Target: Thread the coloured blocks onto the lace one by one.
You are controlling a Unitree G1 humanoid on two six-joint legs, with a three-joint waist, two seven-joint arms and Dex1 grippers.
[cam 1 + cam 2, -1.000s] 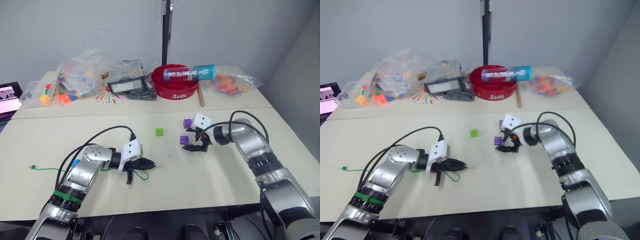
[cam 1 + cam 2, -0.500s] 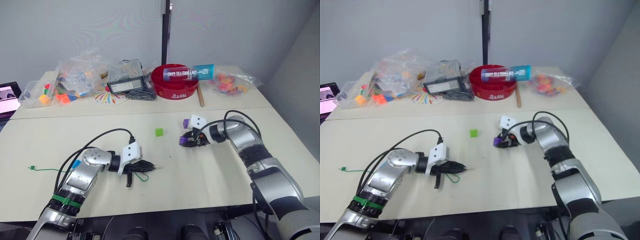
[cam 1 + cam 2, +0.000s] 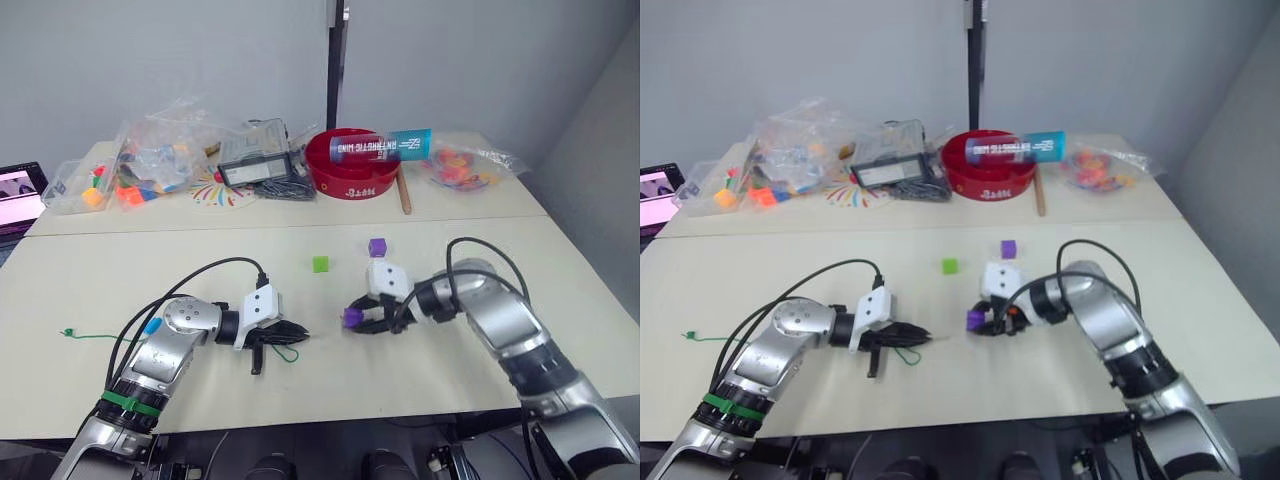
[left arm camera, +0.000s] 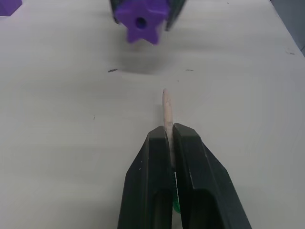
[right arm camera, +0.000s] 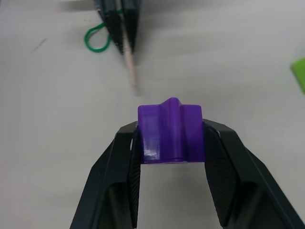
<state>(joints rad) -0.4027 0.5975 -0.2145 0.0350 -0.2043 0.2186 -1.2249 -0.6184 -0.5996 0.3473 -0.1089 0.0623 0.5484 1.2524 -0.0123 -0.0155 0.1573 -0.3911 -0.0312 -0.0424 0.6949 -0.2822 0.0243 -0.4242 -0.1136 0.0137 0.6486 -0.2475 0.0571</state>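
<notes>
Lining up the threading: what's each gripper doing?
Left gripper: shut on the green lace's pale stiff tip.
Right gripper: shut on a purple plastic block.

Only legible-ish print I see is on the teal-and-red tube (image 3: 380,146) lying across the red bowl (image 3: 352,180) at upper centre of the frame: white lettering along its side, too small for me to read letter for letter. The bowl's front wall carries a short white mark, also unreadable. The pink-lit screen (image 3: 20,188) at the far left edge shows content but no text I can make out.
</notes>
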